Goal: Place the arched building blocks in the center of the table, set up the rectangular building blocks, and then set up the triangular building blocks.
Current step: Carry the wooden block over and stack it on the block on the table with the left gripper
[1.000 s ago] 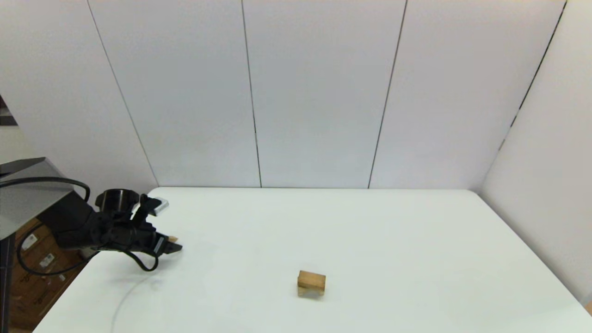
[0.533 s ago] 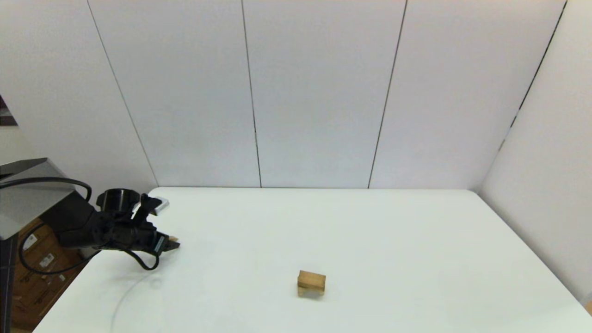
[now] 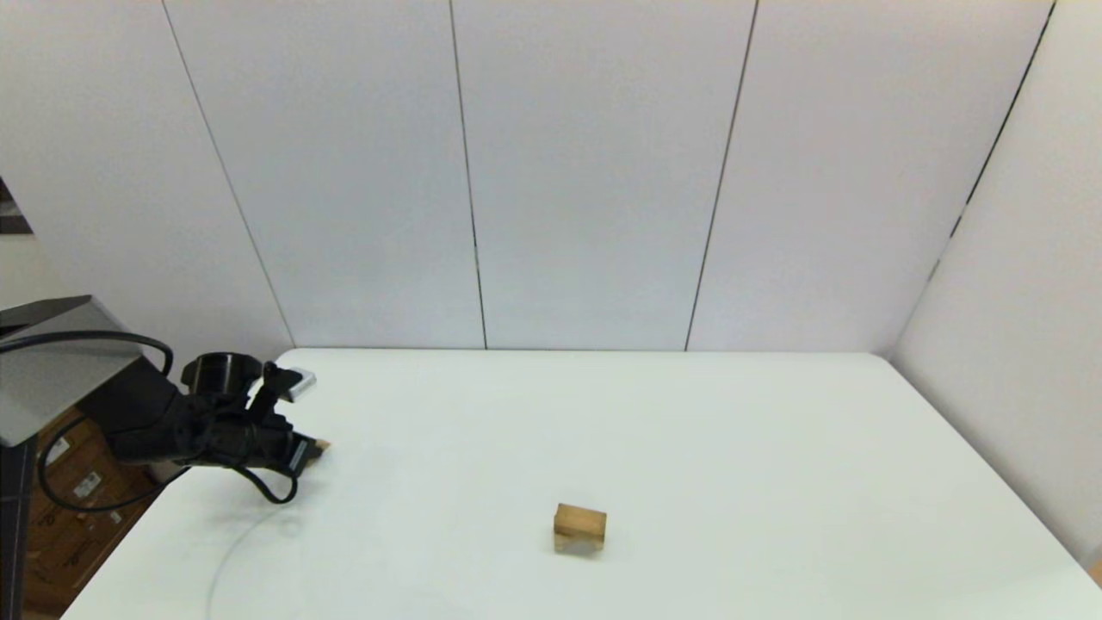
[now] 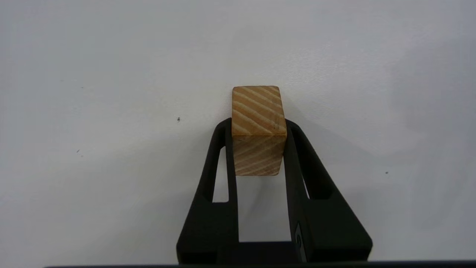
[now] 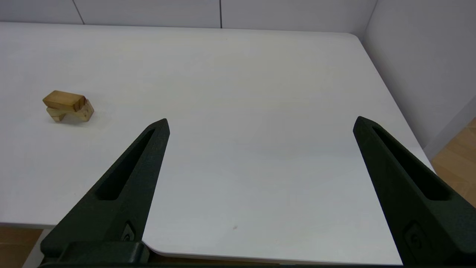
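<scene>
The left hand [image 4: 259, 149] is at the left edge of the worktop [image 3: 689, 448], its fingers pinching the triangular building block [image 4: 258, 130]. The rectangular building block [image 5: 63, 100] lies on top of the arched building block [image 5: 72, 111] near the worktop's centre. The right hand [image 5: 260, 123] sits at the near right corner, fingers spread wide.
</scene>
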Available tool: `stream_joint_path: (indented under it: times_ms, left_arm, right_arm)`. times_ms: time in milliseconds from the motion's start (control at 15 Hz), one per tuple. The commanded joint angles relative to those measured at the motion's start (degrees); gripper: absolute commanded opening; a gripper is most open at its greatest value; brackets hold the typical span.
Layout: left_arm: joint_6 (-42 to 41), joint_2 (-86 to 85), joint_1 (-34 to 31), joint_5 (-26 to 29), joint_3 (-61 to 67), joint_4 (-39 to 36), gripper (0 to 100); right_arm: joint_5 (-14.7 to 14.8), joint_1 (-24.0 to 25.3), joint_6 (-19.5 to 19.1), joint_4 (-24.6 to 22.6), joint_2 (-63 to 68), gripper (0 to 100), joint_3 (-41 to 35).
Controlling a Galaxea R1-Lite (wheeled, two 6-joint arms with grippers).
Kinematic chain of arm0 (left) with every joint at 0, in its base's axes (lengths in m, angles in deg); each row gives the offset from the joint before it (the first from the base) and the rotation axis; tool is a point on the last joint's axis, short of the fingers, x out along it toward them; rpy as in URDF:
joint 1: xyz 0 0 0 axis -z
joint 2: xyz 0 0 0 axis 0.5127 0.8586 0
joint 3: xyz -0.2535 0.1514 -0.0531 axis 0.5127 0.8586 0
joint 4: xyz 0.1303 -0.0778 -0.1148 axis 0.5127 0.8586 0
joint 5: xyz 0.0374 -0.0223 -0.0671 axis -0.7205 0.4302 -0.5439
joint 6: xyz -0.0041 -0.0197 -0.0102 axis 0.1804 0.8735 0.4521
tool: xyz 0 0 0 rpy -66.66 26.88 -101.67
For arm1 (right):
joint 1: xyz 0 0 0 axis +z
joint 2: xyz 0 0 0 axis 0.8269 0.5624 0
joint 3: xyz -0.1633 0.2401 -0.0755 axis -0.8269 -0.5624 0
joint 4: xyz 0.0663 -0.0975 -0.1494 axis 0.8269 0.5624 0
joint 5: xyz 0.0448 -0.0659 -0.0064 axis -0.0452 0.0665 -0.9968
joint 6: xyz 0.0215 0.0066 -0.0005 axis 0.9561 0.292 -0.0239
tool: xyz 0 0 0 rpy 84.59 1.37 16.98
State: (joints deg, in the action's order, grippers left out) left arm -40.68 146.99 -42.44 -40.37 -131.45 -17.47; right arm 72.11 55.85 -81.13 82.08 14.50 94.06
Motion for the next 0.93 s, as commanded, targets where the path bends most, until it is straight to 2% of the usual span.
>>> stream_joint_path:
  times_ms: [67, 200, 400, 533, 733, 933]
  left_arm:
    - [0.0, -2.4, 0.0, 1.4, 0.0, 0.1, 0]
    - [0.4, -8.3, 2.2, 4.3, 0.0, 2.4, 0]
    - [4.0, -18.2, 10.5, 8.6, -1.4, 11.4, 0]
    - [4.3, -22.5, 17.4, 8.8, -3.5, 15.9, 0]
    - [3.6, -25.0, 28.0, 8.5, -11.8, 27.3, 0]
    - [-0.1, -23.0, 35.3, 8.5, -21.3, 39.1, 0]
  right_arm:
    - [0.0, -0.1, 0.0, 0.1, 0.0, 100, 0.0]
    - [0.0, 0.0, 0.0, 0.1, 0.0, 100, 0.0]
    - [0.0, 0.0, 0.0, 0.1, 0.0, 100, 0.0]
    - [0.0, 0.0, 0.0, 0.1, 0.0, 100, 0.0]
    - [0.0, -0.1, 0.0, 0.1, 0.0, 100, 0.0]
    - [0.0, 0.0, 0.0, 0.1, 0.0, 100, 0.0]
